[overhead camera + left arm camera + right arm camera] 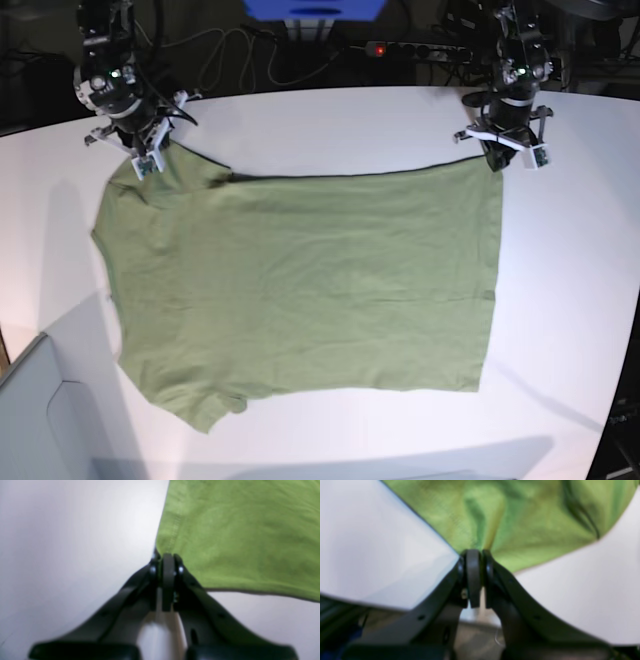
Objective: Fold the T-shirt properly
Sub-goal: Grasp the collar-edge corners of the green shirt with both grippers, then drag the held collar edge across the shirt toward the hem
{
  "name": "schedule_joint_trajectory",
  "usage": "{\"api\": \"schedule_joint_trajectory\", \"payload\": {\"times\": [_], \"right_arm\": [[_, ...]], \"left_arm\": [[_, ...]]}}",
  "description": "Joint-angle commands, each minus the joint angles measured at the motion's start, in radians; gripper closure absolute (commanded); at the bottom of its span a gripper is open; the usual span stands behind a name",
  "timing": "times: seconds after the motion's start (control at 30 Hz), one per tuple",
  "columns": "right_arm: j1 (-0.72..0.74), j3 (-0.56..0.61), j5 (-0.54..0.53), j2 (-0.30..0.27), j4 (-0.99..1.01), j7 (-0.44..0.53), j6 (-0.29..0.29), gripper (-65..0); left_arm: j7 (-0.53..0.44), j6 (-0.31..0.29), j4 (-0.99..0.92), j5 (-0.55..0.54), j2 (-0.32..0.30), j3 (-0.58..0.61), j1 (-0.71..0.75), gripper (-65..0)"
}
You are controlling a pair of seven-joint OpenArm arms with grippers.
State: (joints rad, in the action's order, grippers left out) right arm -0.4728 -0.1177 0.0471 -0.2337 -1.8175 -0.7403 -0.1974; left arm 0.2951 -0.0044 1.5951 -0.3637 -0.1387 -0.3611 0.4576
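The plain olive-green short-sleeved cotton T-shirt (300, 290) lies spread flat on the white tabletop (570, 250). The left gripper (167, 555) has its jaws clamped on the shirt's 1 o'clock corner, and the right gripper (477, 551) pinches its 11 o'clock corner.

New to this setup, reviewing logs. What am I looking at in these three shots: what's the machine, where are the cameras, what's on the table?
It is a robot with two arms working at a white table. The base view looks down on the whole scene; the other two pictures come from cameras mounted on each wrist, looking along the jaws.

A green T-shirt lies spread flat on the table. The left gripper, on the right in the base view, is shut on a corner of the shirt's hem. The right gripper, on the left in the base view, is shut on fabric at the sleeve end, which bunches into folds at its jaws.
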Motion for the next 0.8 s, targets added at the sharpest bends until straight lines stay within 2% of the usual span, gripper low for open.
{"api": "schedule_joint_trajectory", "payload": {"times": [0.0, 0.37, 0.77], "right_arm": [[-0.024, -0.014, 0.007, -0.014, -0.028, -0.035, -0.015, -0.1], [-0.097, -0.138, 0.007, -0.02, -0.224, -0.038, -0.015, -0.1], [-0.114, -0.149, 0.007, -0.02, -0.288, -0.034, -0.017, -0.1]], "left_arm": [[0.033, 0.002, 0.009, 0.001, -0.005, 0.0, 0.016, 0.0], [0.033, 0.002, 0.158, 0.001, -0.005, -0.006, 0.103, 0.0], [0.034, 0.004, 0.371, 0.005, -0.005, -0.008, 0.226, 0.0]]}}
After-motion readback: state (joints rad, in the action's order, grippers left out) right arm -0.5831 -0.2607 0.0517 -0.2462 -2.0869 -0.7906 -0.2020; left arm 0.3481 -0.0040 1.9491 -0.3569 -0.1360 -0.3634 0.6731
